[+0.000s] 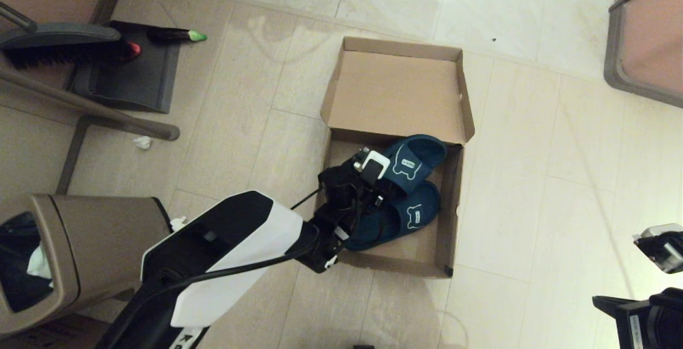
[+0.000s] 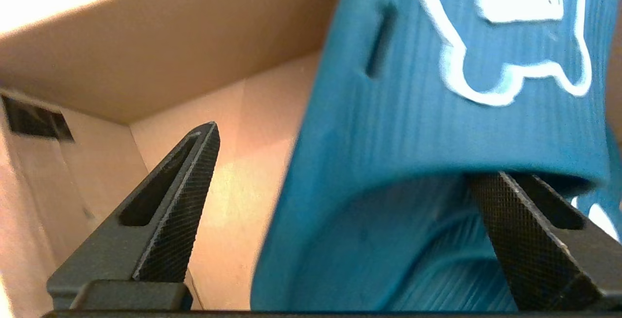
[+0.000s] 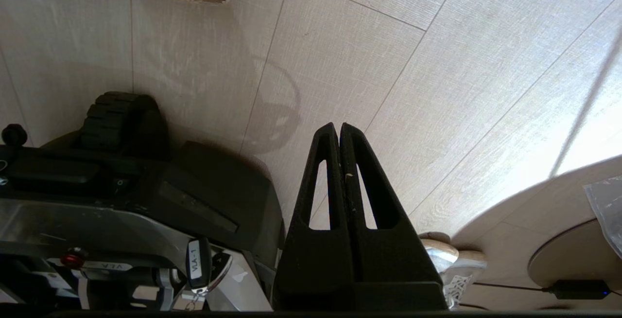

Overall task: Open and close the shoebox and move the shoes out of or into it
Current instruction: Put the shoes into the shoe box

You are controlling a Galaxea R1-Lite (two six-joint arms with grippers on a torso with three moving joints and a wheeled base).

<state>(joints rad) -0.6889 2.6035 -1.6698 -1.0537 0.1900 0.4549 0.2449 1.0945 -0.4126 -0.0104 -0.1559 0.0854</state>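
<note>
The shoebox stands open on the floor, its lid folded back. Both dark teal shoes lie inside, side by side: the far one and the near one, each with a pale bear mark on its strap. My left gripper reaches into the box at the far shoe. In the left wrist view this gripper is open across the strap. One finger sits under the strap and the other finger stands apart beside the shoe. My right gripper is shut on nothing, parked low at the right.
A brown trash bin stands at the near left beside my left arm. A dustpan with a brush and a slanted pole lie at the far left. Furniture fills the far right corner. My base is beside the right gripper.
</note>
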